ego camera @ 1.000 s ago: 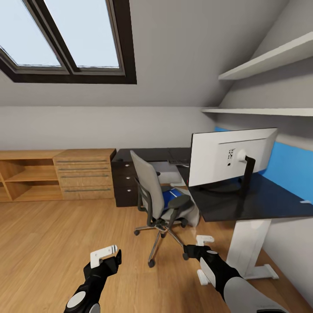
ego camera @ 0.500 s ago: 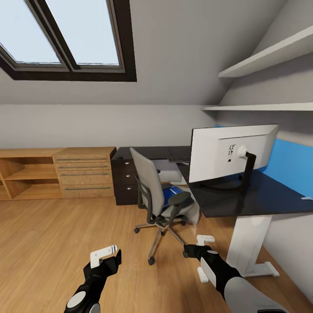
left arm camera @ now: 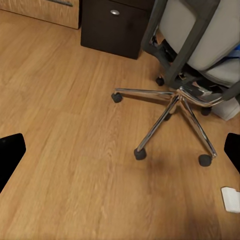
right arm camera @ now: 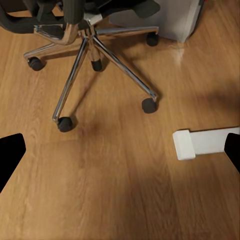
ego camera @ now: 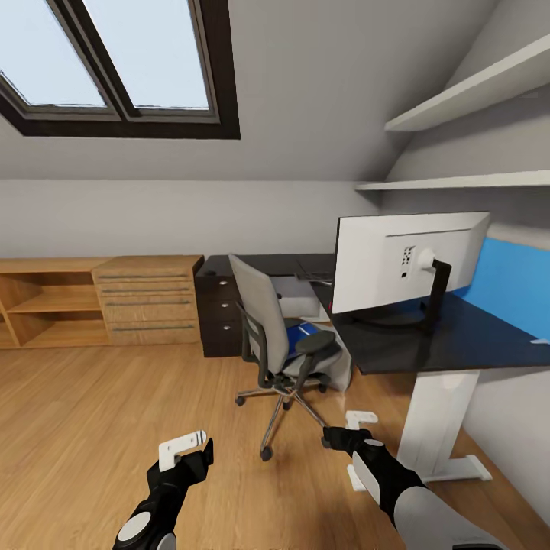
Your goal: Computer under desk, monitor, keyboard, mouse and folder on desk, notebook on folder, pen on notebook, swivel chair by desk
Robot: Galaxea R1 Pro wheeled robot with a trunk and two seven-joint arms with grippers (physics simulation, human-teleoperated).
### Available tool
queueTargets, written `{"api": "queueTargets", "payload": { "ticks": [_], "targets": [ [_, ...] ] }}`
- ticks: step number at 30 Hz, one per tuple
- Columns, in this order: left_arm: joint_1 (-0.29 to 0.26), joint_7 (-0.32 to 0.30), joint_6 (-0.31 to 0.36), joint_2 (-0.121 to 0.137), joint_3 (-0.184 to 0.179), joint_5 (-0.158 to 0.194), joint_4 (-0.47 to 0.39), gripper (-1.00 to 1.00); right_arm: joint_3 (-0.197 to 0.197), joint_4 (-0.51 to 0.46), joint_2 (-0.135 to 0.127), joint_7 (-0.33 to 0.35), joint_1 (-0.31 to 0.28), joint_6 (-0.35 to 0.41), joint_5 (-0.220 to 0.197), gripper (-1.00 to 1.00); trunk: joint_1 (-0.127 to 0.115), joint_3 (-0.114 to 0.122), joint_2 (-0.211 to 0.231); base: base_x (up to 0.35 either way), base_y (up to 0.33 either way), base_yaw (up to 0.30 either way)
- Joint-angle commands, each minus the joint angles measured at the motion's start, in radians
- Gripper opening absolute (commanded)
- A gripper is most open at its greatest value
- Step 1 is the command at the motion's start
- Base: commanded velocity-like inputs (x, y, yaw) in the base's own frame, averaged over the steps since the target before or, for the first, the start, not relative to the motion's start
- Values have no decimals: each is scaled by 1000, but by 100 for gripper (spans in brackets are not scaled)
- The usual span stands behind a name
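The grey swivel chair (ego camera: 269,330) stands on the floor in front of the black desk (ego camera: 451,345), with the blue folder (ego camera: 301,336) on its seat. On the desk the monitor (ego camera: 401,260) shows its pale back. The keyboard (ego camera: 315,276) lies on the far part of the desk. The light grey computer (ego camera: 341,371) sits under the desk behind the chair. Both grippers hang low over the floor, short of the chair, open and holding nothing: left gripper (ego camera: 183,451), right gripper (ego camera: 356,447). The chair's chrome base (left arm camera: 172,97) (right arm camera: 82,42) shows in both wrist views. The mouse, notebook and pen are out of view.
A black drawer unit (ego camera: 220,321) and a wooden dresser (ego camera: 149,302) line the back wall. The desk's white leg (ego camera: 439,420) and its foot (right arm camera: 200,143) are close to my right arm. Wall shelves (ego camera: 466,99) hang above the desk. Wooden floor stretches to the left.
The whole head view has shifted: desk, chair and monitor sit slightly higher and nearer, so the camera moved. Both grippers keep the same pose in the view.
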Motion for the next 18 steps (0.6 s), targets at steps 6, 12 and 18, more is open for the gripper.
{"api": "queueTargets", "payload": {
  "ticks": [6, 12, 18],
  "targets": [
    [0, 8, 2, 0, -1, 10, -2, 100, 0, -2, 0, -4, 0, 4, -6, 100, 23, -20, -43, 0, 0, 0],
    [-1, 8, 2, -1, -1, 10, -2, 100, 0, -2, 0, -3, 0, 5, -7, 100, 46, -39, -85, 0, 0, 0],
    [-1, 8, 2, 0, -1, 10, -2, 100, 0, -1, 2, -6, 0, 2, -5, 100, 69, -57, -127, 0, 0, 0]
  ]
}}
